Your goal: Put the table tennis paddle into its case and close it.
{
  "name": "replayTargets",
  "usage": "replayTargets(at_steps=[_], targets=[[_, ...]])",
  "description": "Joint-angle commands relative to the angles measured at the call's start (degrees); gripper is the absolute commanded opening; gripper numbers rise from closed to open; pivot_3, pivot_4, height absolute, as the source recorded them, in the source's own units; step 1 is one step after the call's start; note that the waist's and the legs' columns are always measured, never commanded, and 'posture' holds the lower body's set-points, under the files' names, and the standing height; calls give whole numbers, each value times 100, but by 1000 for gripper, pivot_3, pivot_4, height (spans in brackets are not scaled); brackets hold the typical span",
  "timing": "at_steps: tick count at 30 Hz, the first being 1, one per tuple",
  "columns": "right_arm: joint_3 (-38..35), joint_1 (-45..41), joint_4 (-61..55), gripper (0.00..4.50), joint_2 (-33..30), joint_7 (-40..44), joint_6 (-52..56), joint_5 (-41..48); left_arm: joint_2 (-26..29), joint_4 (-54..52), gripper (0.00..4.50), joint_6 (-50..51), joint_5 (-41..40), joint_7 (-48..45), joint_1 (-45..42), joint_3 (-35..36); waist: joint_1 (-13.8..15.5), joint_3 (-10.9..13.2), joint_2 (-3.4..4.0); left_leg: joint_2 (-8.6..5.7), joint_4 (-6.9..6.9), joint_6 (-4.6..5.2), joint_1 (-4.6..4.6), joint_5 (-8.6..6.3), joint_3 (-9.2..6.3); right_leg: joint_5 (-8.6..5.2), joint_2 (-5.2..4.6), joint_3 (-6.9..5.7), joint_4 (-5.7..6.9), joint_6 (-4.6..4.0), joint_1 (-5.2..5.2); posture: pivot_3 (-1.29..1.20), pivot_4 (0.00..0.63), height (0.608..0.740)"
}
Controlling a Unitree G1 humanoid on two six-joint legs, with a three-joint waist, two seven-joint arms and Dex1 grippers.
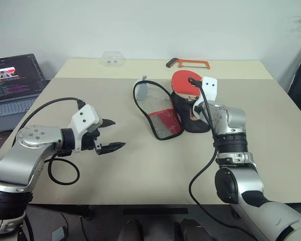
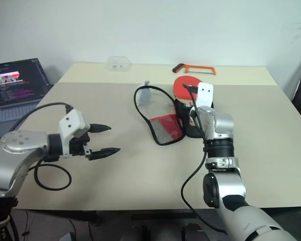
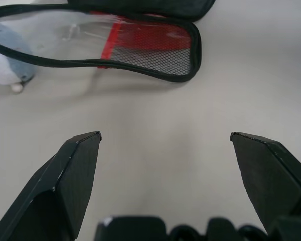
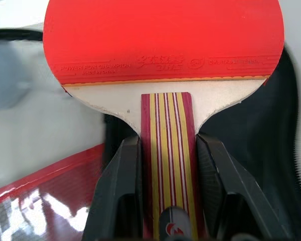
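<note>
Black fingers of the left gripper (image 1: 112, 134) are spread wide and hold nothing; it is poised over bare table (image 1: 140, 170) towards the near left edge, pointing at the case.

One case (image 1: 163, 113) is seen, lying open near the middle of the table: its red-and-clear mesh flap (image 1: 164, 122) is folded out to the left, and the black fabric half (image 1: 188, 118) lies to the right of it. A small blue-grey and white stuffed toy rests just beyond the flap.

One table tennis paddle (image 4: 163, 40) is counted, clamped by its striped wooden handle between the fingers of the right gripper (image 4: 168, 165), which are closed partway onto it. The red face is carried above the black half of the case, with the blade aimed at the far edge.

The insertion step is judged to be in hand. Next, the blade must be lowered onto the black half and let go, so that the flap can be folded over and zipped. Whether the blade already touches the fabric cannot be told.

One orange hacksaw (image 1: 187, 63) lies by the far edge.
</note>
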Motion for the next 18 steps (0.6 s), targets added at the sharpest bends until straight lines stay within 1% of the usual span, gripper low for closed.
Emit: replayTargets(at_steps=[1, 8, 18], targets=[[217, -188, 176, 1084, -20, 175, -372, -43, 133, -256, 4500, 52, -51, 86, 18, 270, -14, 0, 0, 0, 0, 0, 0, 0, 0, 0, 0, 0, 0, 0, 0, 0, 150, 740], [348, -143, 620, 1084, 31, 307, -597, -78, 194, -472, 4500, 219, -107, 168, 235, 444, -47, 0, 0, 1, -2, 0, 1, 0, -1, 0, 4, 4, 1, 0, -3, 0, 150, 740], [365, -157, 1100, 1084, -44, 194, -920, -100, 279, -686, 4500, 384, -186, 222, 442, 663, -37, 0, 0, 1, -1, 0, 1, 0, -4, 0, 3, 1, 1, 0, -1, 0, 150, 740]])
